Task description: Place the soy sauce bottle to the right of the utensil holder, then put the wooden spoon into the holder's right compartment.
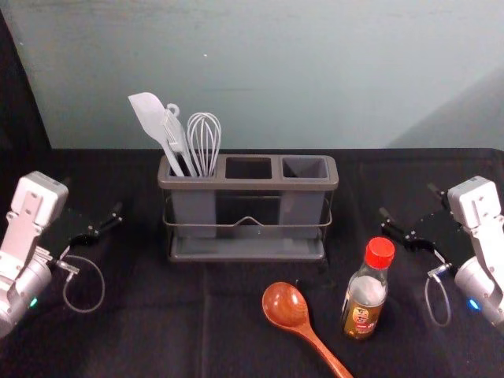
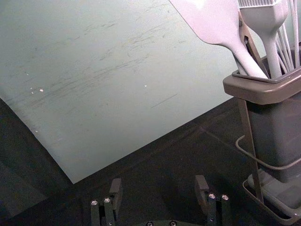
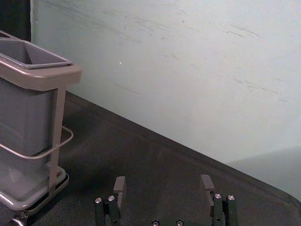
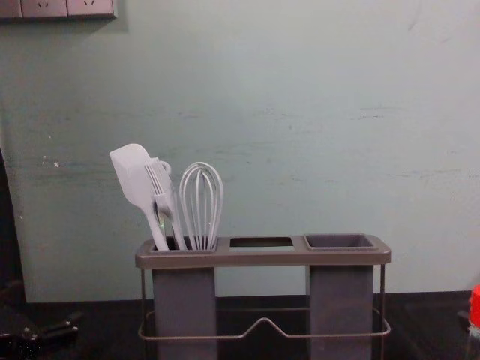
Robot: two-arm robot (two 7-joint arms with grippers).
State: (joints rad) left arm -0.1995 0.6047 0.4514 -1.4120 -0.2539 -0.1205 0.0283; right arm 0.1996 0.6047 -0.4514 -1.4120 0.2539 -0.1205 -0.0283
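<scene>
In the head view my left gripper (image 1: 93, 197) is open left of the grey utensil holder (image 1: 248, 184), and my right gripper (image 1: 408, 200) is open on its right side. Nothing is between the fingers of the left gripper (image 2: 158, 184) or right gripper (image 3: 163, 183) in their wrist views. The red-capped soy sauce bottle (image 1: 366, 291) stands upright in front of the holder's right end, nearer the table's front than my right gripper. Left of the bottle lies the wooden spoon (image 1: 287, 305), bowl toward the holder, handle running to the front edge. The holder's right compartment (image 4: 341, 241) is empty.
A white spatula (image 4: 135, 176), a brush (image 4: 162, 191) and a whisk (image 4: 201, 202) stand in the holder's left compartment. The black-covered table (image 1: 157, 315) meets a pale green wall behind. Wall sockets (image 4: 56, 7) show at upper left in the chest view.
</scene>
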